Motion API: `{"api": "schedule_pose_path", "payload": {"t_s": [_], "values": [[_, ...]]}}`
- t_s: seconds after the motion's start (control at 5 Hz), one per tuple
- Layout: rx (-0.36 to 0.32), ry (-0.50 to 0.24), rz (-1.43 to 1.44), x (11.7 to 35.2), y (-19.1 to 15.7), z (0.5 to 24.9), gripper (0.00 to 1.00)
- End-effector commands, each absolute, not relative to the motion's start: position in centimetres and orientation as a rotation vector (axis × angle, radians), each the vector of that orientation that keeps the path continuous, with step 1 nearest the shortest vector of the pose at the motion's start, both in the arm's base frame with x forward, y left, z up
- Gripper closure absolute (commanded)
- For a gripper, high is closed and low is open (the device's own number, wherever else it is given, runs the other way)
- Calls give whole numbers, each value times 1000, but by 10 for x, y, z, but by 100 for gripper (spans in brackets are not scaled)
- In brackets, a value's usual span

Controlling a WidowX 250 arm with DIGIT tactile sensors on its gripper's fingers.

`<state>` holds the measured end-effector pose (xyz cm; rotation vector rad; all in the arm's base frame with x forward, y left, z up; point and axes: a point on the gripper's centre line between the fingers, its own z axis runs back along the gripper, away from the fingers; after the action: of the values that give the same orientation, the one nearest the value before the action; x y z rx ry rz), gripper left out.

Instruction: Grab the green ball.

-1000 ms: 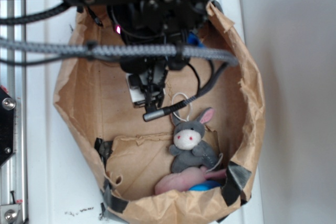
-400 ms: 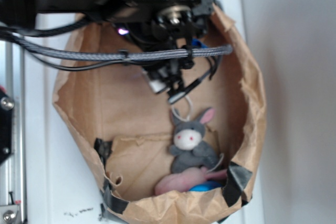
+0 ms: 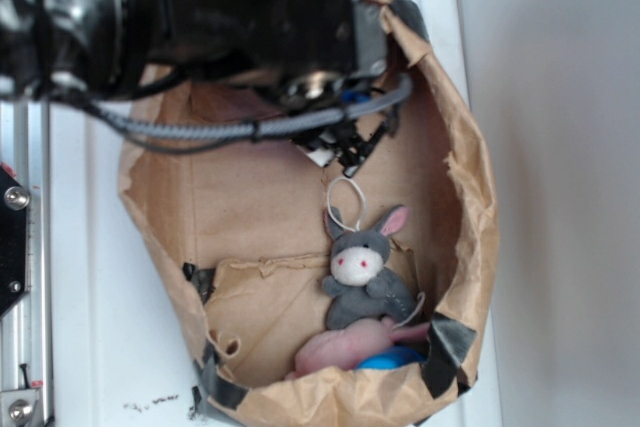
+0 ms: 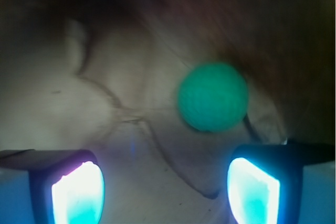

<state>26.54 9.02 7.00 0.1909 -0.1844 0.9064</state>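
In the wrist view the green ball [image 4: 212,97] lies on the brown paper floor of the bag, ahead of my gripper [image 4: 165,192] and a little right of its middle. The two fingers stand wide apart with only paper between them, so the gripper is open and empty. In the exterior view the gripper [image 3: 345,152] hangs low under the black arm, inside the far end of the brown paper bag [image 3: 470,197]. The ball is hidden behind the arm in that view.
A grey plush donkey [image 3: 362,272] with a white loop lies in the middle of the bag. A pink soft toy [image 3: 345,347] and a bright blue object [image 3: 390,359] lie at the near end. The bag's walls stand up all round.
The arm has swung toward the bag's far right corner and lifted clear of the donkey's loop. The bag has shifted a little.
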Motion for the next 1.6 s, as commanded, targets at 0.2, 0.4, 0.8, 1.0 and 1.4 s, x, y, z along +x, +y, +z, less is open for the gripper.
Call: {"api": "schedule_pose_path", "payload": {"t_s": [0.2, 0.4, 0.8, 1.0, 1.4], "values": [[167, -263, 989, 254, 100, 90, 0], [195, -278, 1012, 252, 109, 93, 0], [291, -263, 964, 258, 146, 68, 0], [306, -253, 950, 261, 156, 66, 0], [292, -241, 879, 267, 160, 68, 83]]}}
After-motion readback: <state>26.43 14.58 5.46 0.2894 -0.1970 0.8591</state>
